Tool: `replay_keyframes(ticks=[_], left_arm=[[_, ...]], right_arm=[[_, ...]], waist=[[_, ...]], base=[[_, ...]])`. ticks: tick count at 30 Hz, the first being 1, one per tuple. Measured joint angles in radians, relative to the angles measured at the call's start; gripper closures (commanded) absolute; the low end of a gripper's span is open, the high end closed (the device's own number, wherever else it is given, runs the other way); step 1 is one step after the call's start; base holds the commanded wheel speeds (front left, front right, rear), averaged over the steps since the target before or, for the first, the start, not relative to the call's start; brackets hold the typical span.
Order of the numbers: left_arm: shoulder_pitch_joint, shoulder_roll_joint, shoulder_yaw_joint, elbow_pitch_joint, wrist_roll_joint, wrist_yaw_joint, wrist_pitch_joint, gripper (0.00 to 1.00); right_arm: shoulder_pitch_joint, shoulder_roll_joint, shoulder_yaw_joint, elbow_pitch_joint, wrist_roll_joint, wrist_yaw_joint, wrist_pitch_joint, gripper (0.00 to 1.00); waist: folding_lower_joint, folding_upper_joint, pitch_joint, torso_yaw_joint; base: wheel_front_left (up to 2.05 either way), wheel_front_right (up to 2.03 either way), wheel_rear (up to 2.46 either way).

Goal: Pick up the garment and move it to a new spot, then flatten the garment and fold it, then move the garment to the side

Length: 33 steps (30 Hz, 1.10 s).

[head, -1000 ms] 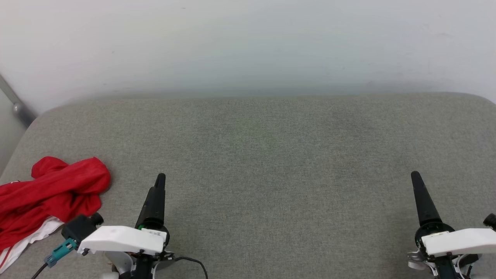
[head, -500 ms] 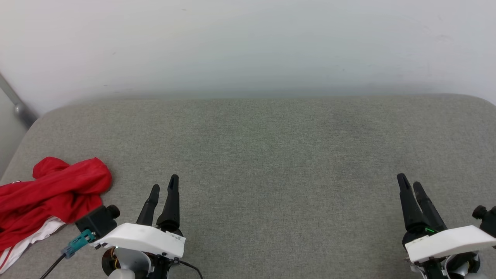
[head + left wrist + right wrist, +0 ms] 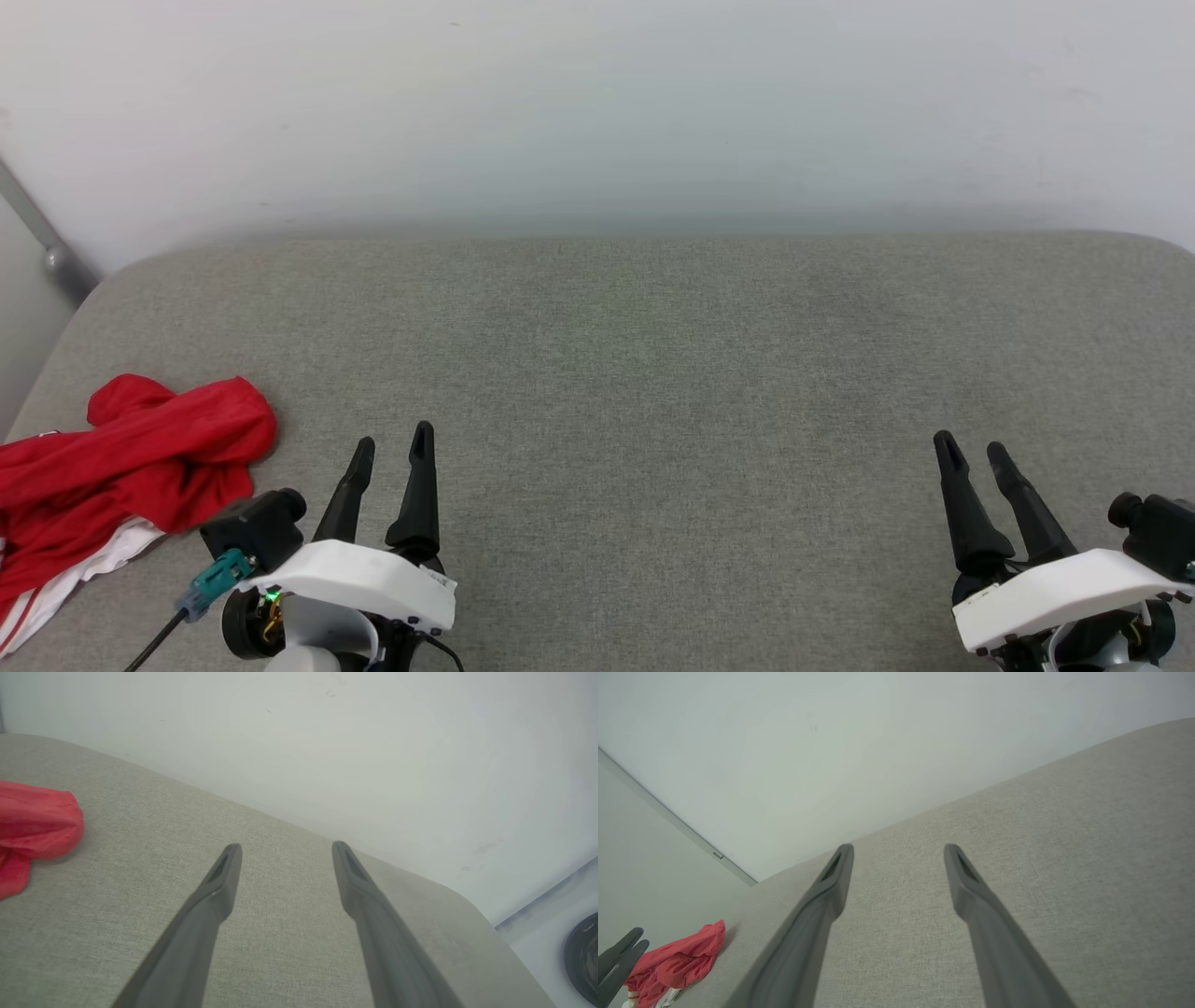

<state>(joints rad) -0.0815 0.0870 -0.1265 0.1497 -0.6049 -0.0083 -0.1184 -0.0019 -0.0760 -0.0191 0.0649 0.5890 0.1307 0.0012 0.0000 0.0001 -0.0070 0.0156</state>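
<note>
The garment (image 3: 121,467) is a crumpled red heap with a white striped edge, lying at the near left of the grey padded surface (image 3: 653,373). It also appears at the left edge of the left wrist view (image 3: 32,826) and low left in the right wrist view (image 3: 677,963). My left gripper (image 3: 392,448) stands open just right of the garment, apart from it, with nothing between its fingers (image 3: 219,886). My right gripper (image 3: 971,450) is open and empty at the near right, far from the garment. Its fingers (image 3: 971,882) point over bare fabric.
A white wall (image 3: 597,112) rises behind the padded surface. A grey metal rail (image 3: 42,243) runs down the wall at the far left. A dark round object (image 3: 584,952) sits on the floor past the surface's corner in the left wrist view.
Both wrists have rolled, so each gripper now shows two spread fingers instead of one edge-on. The right gripper has shifted slightly left, while the left gripper has hardly moved from its place. The garment has not moved.
</note>
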Motion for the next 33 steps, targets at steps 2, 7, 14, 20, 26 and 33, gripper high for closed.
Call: replay_keyframes(ticks=[2,7,14,20,26,33], left_arm=[[0.001,0.002,-0.005,-0.001,0.021,0.001,-0.006,0.0],[0.001,0.006,-0.024,-0.002,0.075,0.01,-0.019,0.0],[0.005,0.008,-0.04,-0.002,0.142,0.017,-0.036,0.0],[0.006,0.008,-0.055,-0.002,0.199,0.021,-0.053,0.0],[0.006,0.008,-0.065,0.002,0.257,0.027,-0.067,0.0],[0.006,0.007,-0.072,0.008,0.314,0.036,-0.08,0.0]], right_arm=[[0.004,0.0,-0.001,-0.002,-0.026,0.0,0.001,0.0],[0.005,-0.001,0.0,-0.011,-0.09,0.0,0.008,0.0],[0.008,-0.003,0.001,-0.035,-0.178,0.0,0.01,0.0],[0.021,-0.004,-0.001,-0.06,-0.249,0.0,0.017,0.0],[0.027,-0.002,-0.005,-0.08,-0.315,0.0,0.019,0.0],[0.037,0.006,-0.011,-0.11,-0.382,0.0,0.026,0.0]], waist=[[0.0,0.0,0.0,0.002],[0.0,-0.0001,-0.001,0.004],[0.0,-0.0001,-0.003,0.004],[0.0,0.0,-0.004,0.005],[0.0,0.0,-0.004,0.006],[0.0,0.0,-0.004,0.008]], base=[[0.0,0.0,0.0],[0.0,0.0,0.0],[0.0,0.0,0.0],[0.0,0.0,0.0],[0.0,0.0,0.0],[0.0,0.0,0.0]])
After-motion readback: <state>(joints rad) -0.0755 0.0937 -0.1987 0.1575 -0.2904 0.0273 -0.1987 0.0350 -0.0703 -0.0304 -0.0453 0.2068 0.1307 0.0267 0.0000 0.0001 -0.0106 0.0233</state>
